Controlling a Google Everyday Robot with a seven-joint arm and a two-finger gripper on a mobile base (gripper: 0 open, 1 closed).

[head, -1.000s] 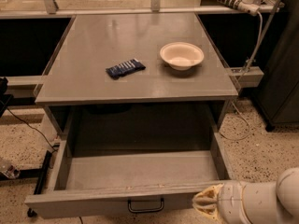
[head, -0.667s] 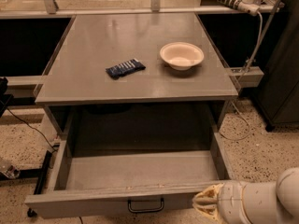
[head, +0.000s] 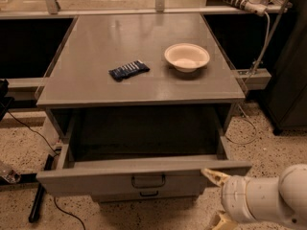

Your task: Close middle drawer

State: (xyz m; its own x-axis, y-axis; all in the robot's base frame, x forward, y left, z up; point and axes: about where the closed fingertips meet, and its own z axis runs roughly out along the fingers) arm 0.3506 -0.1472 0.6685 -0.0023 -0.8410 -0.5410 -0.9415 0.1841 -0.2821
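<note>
Grey metal all over: a cabinet with a flat top (head: 96,87) that carries a cream bowl (head: 187,57) and a dark blue packet (head: 128,70). Below the top, the top drawer (head: 105,178) stands pulled well out towards the camera, its inside bare as far as can be seen and its small black handle (head: 148,181) mid-front. The gripper (head: 211,198) sits low at the right end of the drawer front, spread open and holding nothing, its upper finger (head: 214,176) at or just beside the front panel. By my reading the closing is well under way: the drawer has been pushed partly in, but some of the travel back into the cabinet is left
</note>
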